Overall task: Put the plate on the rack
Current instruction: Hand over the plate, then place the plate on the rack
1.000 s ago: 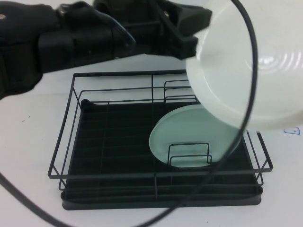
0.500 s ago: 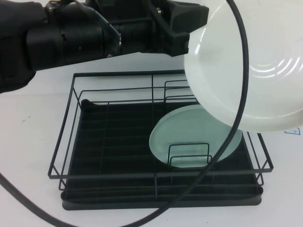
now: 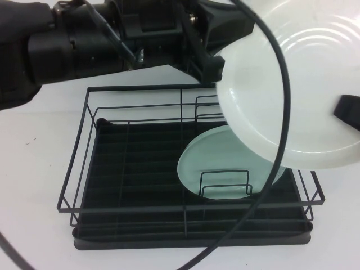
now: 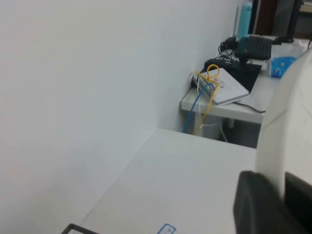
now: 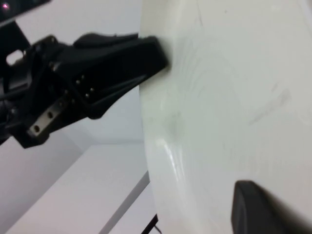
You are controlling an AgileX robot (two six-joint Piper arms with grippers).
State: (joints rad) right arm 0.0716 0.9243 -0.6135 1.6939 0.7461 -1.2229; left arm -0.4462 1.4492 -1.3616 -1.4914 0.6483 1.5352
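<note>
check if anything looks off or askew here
Nothing is damaged or spilled. The plate hangs tilted above the rack, gripped by the right pincer while the left pincer opens to let go. A green plate already leans in the rack.

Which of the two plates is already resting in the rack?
The pale green plate, lying inside the rack. The white plate is held above it by the right end effector; the left end effector is letting go.
</note>
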